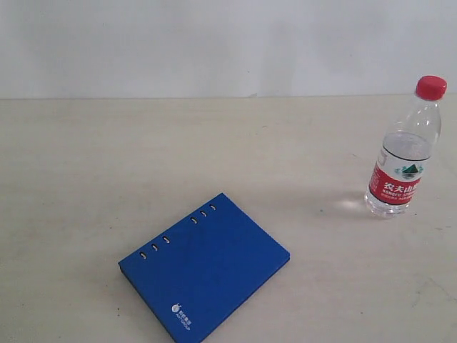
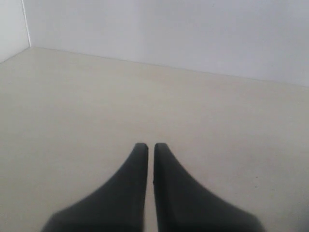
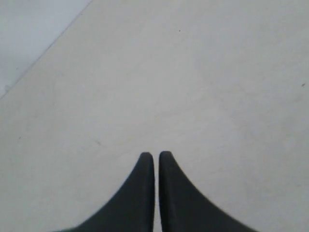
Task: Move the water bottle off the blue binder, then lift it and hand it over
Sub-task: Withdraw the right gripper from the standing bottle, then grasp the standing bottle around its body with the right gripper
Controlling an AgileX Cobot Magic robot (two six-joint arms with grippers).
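The water bottle (image 1: pixel 403 153) stands upright on the table at the far right, red cap up, clear of the binder. The blue binder (image 1: pixel 203 266) lies flat and closed near the front, left of centre, with its slots along the upper left edge and nothing on it. Neither arm shows in the exterior view. My left gripper (image 2: pixel 151 145) is shut over bare tabletop, holding nothing. My right gripper (image 3: pixel 156 154) is likewise shut over bare table. Neither wrist view shows the bottle or the binder.
The beige table (image 1: pixel 143 164) runs back to a white wall (image 1: pixel 214 43). In the left wrist view the wall (image 2: pixel 193 34) meets the table far ahead of the fingers.
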